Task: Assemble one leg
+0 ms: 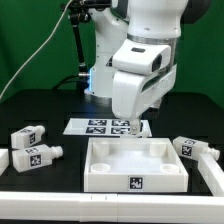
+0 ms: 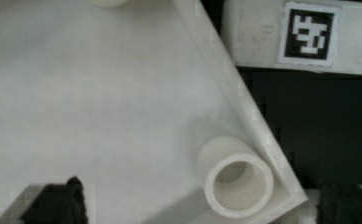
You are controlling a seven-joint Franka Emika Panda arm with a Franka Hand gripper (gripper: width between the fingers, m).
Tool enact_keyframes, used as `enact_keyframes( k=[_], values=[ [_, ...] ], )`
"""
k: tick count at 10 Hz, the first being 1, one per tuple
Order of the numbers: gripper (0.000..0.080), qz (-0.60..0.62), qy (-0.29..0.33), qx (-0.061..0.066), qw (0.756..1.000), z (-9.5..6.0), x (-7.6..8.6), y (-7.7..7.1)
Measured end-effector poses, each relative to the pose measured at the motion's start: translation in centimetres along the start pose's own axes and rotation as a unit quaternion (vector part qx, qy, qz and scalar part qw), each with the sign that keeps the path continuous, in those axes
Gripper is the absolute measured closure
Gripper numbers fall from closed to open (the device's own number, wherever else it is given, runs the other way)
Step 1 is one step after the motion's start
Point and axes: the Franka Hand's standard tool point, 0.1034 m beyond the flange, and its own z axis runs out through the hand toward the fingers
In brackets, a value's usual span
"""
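The white square tabletop (image 1: 100, 170) lies at the front middle of the table. My gripper (image 1: 135, 127) hangs over its far right corner, open and empty. In the wrist view its dark fingertips (image 2: 53, 205) stand wide apart, the gripper (image 2: 199, 207) over the tabletop's inner floor (image 2: 107, 110), next to a round corner socket (image 2: 240, 186). Two legs (image 1: 27, 135) (image 1: 37, 155) lie at the exterior view's left and one more (image 1: 188, 148) (image 1: 212, 162) at its right. A white tagged piece (image 2: 311, 35), probably a leg, lies just past the tabletop's edge.
The marker board (image 1: 95, 126) lies flat behind the tabletop, partly hidden by my gripper. The arm's base and a black pole with cables stand at the back. A white rail (image 1: 60, 194) runs along the front edge of the table.
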Motion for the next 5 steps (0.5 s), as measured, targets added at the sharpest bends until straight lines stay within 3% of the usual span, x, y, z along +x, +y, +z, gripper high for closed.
enact_keyframes(
  k=[1, 2, 3, 5],
  values=[
    [0.015, 0.0, 0.0, 0.0, 1.0, 0.0, 0.0, 0.0],
    [0.015, -0.017, 0.012, -0.011, 1.0, 0.3, 0.0, 0.2],
    [0.015, -0.038, 0.027, -0.025, 0.999, 1.5, -0.7, -0.1],
    [0.015, -0.067, 0.041, -0.04, 0.996, 3.3, -2.0, -0.5]
  ],
)
